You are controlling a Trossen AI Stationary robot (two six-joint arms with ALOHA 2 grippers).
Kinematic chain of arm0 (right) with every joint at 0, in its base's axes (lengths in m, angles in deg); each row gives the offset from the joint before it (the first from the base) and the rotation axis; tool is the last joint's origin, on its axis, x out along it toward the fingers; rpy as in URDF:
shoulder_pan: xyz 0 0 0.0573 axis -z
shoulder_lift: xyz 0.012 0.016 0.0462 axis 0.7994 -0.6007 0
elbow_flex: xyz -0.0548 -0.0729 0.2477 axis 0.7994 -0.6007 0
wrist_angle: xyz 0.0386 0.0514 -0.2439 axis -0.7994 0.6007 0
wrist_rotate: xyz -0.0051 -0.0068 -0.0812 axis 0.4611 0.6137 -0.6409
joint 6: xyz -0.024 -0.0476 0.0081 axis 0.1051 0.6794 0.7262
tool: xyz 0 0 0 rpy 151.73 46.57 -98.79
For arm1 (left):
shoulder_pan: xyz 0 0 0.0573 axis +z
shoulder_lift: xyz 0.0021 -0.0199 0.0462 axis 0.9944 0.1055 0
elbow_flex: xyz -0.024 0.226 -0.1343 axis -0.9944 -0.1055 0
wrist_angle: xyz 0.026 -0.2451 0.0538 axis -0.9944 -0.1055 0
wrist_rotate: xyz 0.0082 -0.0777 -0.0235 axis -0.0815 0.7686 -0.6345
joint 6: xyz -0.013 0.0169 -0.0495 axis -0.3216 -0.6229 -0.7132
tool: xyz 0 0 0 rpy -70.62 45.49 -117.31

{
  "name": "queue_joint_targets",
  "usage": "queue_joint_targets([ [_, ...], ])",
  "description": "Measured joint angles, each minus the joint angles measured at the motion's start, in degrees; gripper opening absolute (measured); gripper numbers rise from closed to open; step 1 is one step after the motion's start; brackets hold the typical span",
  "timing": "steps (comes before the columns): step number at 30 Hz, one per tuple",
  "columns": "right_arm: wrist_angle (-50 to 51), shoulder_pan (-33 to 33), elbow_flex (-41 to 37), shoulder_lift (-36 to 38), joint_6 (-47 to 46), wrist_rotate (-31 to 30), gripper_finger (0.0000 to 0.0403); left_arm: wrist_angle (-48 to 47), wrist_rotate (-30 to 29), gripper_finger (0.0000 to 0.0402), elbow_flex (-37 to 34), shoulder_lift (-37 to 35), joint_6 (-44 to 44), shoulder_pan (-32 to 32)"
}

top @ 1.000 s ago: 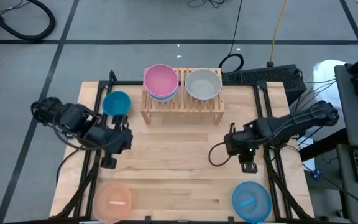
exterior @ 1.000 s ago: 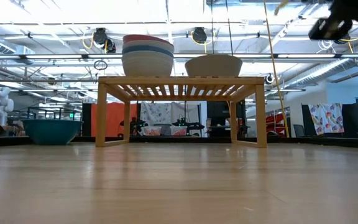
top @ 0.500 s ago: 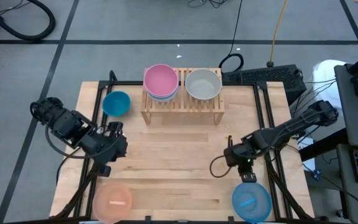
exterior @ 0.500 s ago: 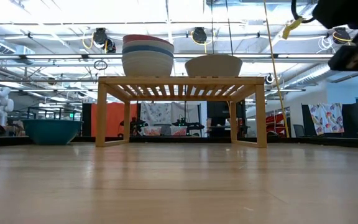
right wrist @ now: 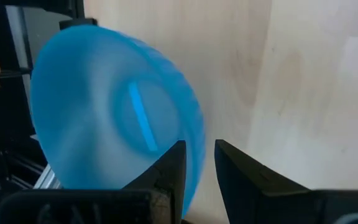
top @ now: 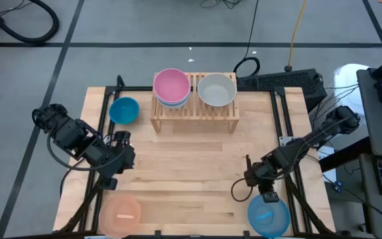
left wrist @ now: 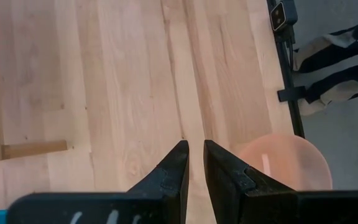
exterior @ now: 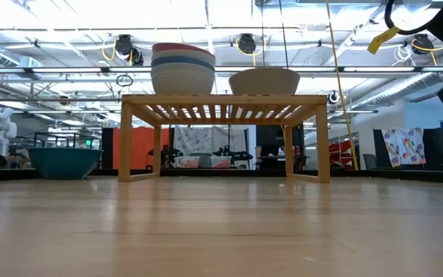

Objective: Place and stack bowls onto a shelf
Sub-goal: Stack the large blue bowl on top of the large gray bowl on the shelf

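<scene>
The light-wood shelf stands at the table's far middle on its legs. On it are a stack of bowls with a pink one on top and a single white bowl. A teal bowl sits on the table left of the shelf. A peach bowl sits at the near left and a blue bowl at the near right. My left gripper is slightly open, above the table just far of the peach bowl. My right gripper hovers at the blue bowl's far rim, fingers a narrow gap apart, touching nothing.
Black frame rails run along the table's left and right sides. A keyboard and cables lie beyond the far right corner. The bare wooden tabletop stretches between the shelf and the near bowls.
My right gripper has moved toward the table's near edge, up to the blue bowl. My left gripper has moved a little toward the near edge, closer to the peach bowl. The bowls have stayed where they were.
</scene>
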Motion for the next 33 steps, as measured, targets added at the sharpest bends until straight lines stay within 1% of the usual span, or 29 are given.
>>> queue_joint_targets([
  [3,-3.41,-1.2,-1.12,0.0,-1.83,-0.04,0.0077,0.0,0.0,0.0056,0.0,0.0,-0.67,0.0],
  [8,-5.17,-3.02,-2.93,0.0,-2.29,-0.46,0.0077,-0.01,0.0,0.0056,0.0,0.0,-1.05,0.0],
  [11,-5.69,-4.04,-4.4,0.0,-3.39,-1.75,0.0077,0.0,0.0,0.0056,0.0,0.0,-1.18,0.0],
  [17,-15.14,-4.76,-8.81,0.0,-5.81,-2.6,0.0074,-0.01,-0.01,0.0056,0.0,0.0,-1.27,0.0],
  [19,-17.24,-4.76,-9.57,0.0,-7.18,-4.74,0.0059,-0.02,-0.01,0.0056,0.02,0.0,-1.76,0.0],
  [21,-18.01,-4.74,-9.67,0.0,-7.78,-6.39,0.0029,-0.01,-0.01,0.0056,0.02,0.0,-2.43,0.0],
  [23,-18.5,-4.51,-9.72,0.0,-8.43,-6.43,0.0008,-0.02,-0.02,0.0056,0.02,0.0,-2.54,0.0],
  [26,-18.87,-4.48,-9.7,0.0,-11.9,-7.59,0.0004,-0.02,-0.02,0.0056,0.02,0.0,-3.19,0.0],
  [30,-18.93,-4.48,-8.54,-0.01,-17.37,-7.39,0.0002,-0.02,-0.02,0.0056,0.02,0.0,-3.81,0.0],
  [33,-14.81,-4.48,-4.8,0.0,-16.77,-7.47,0.0001,-0.02,-0.02,0.0056,0.02,0.0,-3.81,0.0],
])
